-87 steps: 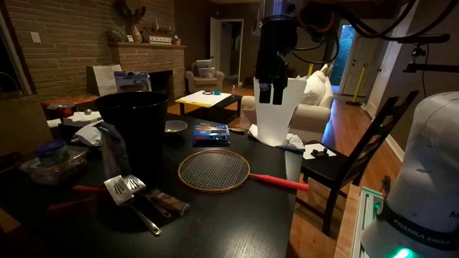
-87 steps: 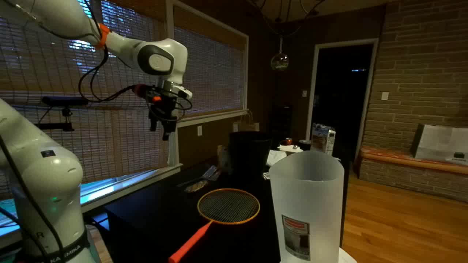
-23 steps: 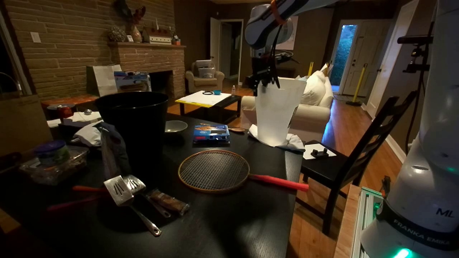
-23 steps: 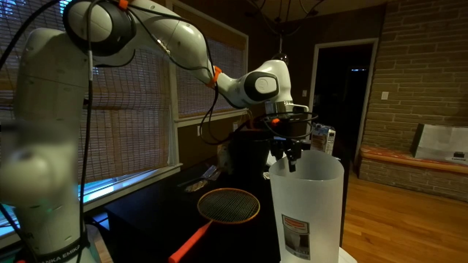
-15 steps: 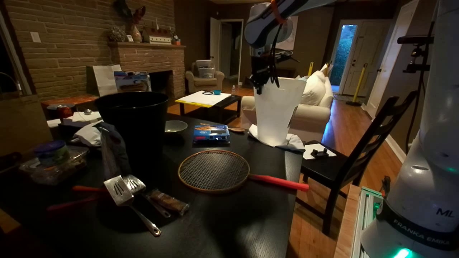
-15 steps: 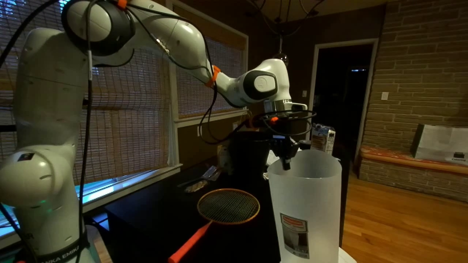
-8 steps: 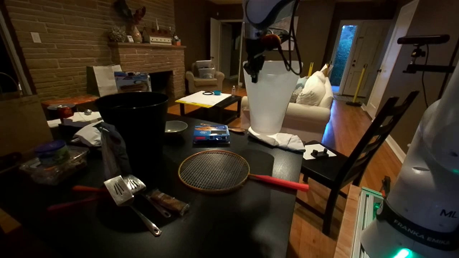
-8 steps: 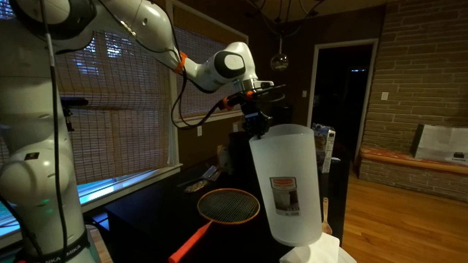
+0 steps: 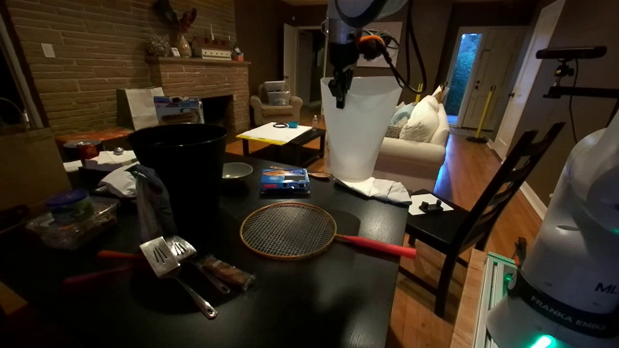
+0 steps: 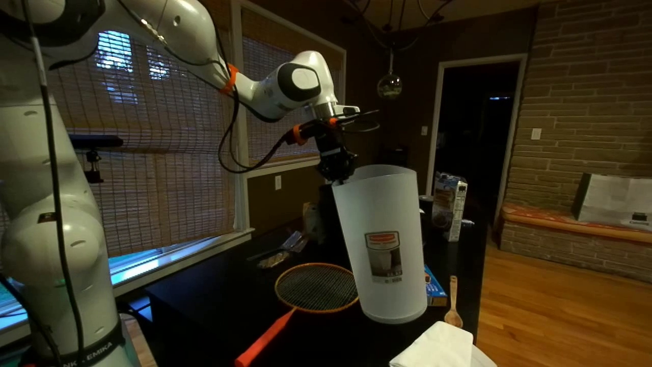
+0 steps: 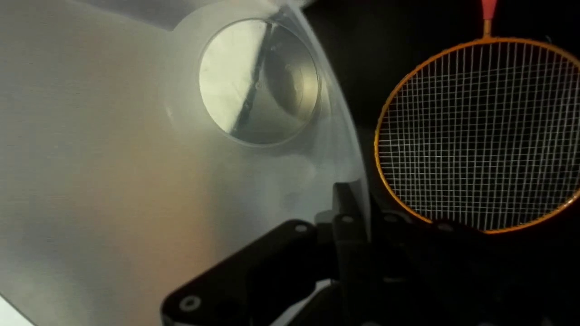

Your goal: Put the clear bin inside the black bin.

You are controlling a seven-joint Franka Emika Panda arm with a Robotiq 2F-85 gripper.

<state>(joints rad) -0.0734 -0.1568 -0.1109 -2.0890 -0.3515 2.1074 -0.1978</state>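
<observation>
The clear bin (image 10: 382, 244), translucent whitish with a label, hangs in the air above the table, its top leaning toward the arm. My gripper (image 10: 342, 178) is shut on its rim; in the wrist view one of the fingers (image 11: 346, 197) lies inside the wall, the other is dark and mostly hidden outside it. That view also looks down into the clear bin (image 11: 149, 149) to its round base. The black bin (image 9: 179, 169) stands upright on the table with its mouth up, apart from the clear bin; in an exterior view the black bin (image 10: 328, 219) is partly covered by it.
A racket (image 9: 288, 231) with a red handle lies on the table between the bins and the arm base. Metal spatulas (image 9: 164, 258) lie before the black bin. A blue box (image 9: 285, 180), a bowl (image 9: 237, 170) and a folded white cloth (image 10: 435, 346) are also there.
My gripper closed on the clear bin's rim about a second ago. Since then the clear bin has risen off the white cloth, tilted, and moved toward the black bin's side.
</observation>
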